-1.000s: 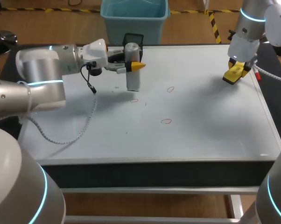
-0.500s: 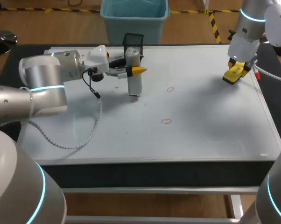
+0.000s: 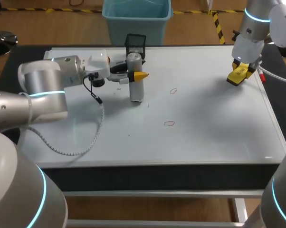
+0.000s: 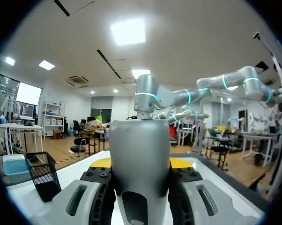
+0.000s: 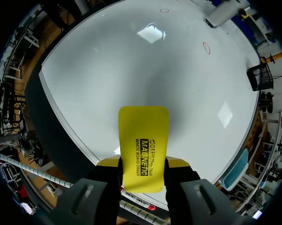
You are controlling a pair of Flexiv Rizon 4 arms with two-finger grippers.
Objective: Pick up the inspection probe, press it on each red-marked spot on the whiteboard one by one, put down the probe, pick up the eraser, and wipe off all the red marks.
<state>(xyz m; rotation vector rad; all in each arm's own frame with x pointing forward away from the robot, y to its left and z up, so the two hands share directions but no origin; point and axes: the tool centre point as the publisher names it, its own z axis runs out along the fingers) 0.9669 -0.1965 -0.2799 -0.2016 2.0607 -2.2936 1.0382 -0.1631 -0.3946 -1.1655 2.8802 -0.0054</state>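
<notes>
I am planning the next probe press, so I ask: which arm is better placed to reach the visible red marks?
Left. The left fingers grip the probe upright near the two visible red marks. The right fingers hold the eraser, far off at the whiteboard right side.

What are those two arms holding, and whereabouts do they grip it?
Left pincer: grey metal cylinder probe, clamped around its upper half. Right pincer: flat yellow whiteboard eraser, held by one end.

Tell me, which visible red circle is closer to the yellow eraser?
The rear red circle, toward the eraser; the front red circle lies farther off.
</notes>
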